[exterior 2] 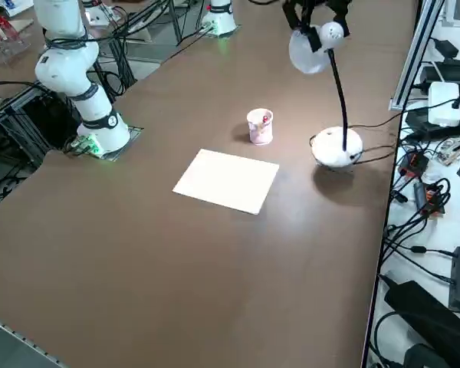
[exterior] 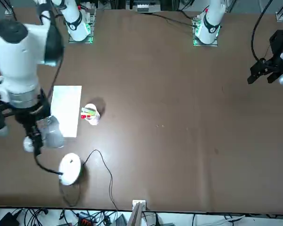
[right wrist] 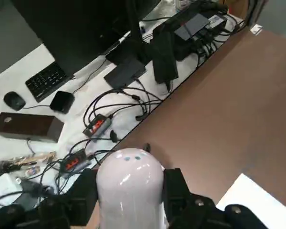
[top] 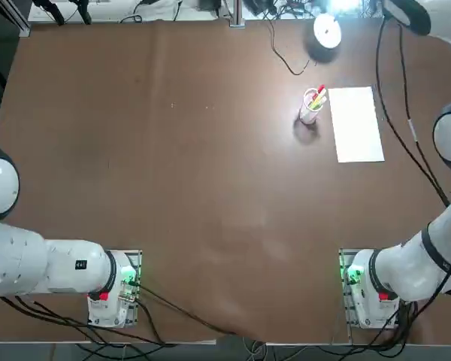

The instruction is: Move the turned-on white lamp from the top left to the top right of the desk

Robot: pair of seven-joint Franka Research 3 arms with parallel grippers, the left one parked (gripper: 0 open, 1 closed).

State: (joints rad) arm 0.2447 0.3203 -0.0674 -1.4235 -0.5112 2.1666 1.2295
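One white lamp (exterior 2: pixel 333 115), glowing head between right pincer (right wrist: pixel 129 193) fingers, disc base above desk (exterior 2: pixel 176 253).

We see a robotics lab: two white arm bases (top: pixel 372 289) bolted to a wide brown table (top: pixel 173 173), cables (exterior 2: pixel 414 192) spilling off its edge, and a side bench with a keyboard (right wrist: pixel 46 79), a mouse (right wrist: pixel 13 100) and black electronics boxes (right wrist: pixel 195 24).

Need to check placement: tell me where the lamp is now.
In the top view the lamp hangs over the desk's far right, beyond the pen cup and paper sheet; the right pincer grips its head.
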